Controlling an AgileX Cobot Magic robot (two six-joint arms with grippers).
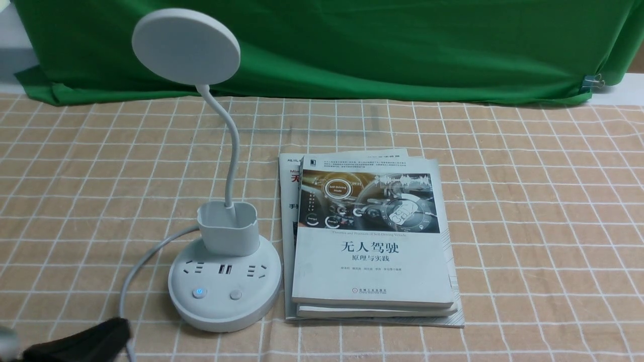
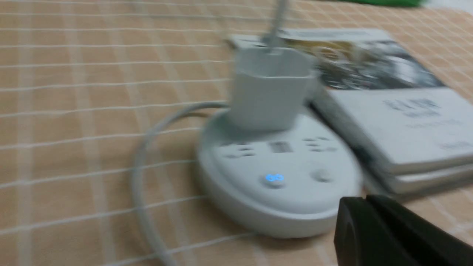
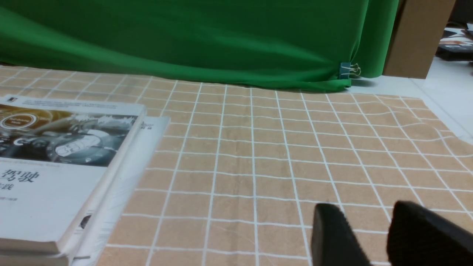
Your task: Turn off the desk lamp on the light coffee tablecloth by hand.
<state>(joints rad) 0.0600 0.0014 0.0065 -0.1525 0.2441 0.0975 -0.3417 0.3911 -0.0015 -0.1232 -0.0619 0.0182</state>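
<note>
No press left to go, by my reading

Left gripper (image 2: 364, 199), fingers together and holding nothing, draws back from the lamp (image 1: 221, 322) at the cloth's (image 1: 553, 226) near left; next it likely keeps withdrawing, away from the blue-lit button (image 1: 199, 292). Right gripper (image 3: 364, 207): fingers apart, nothing between.

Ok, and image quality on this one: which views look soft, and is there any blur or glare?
Front view: books and lamp base sharp, left end effector blurred; faint shadow under the base. Left wrist view: soft nearly throughout, button glow bright blue. Right wrist view: tablecloth grid fairly crisp, right end effector out of focus. No strong glare.
</note>
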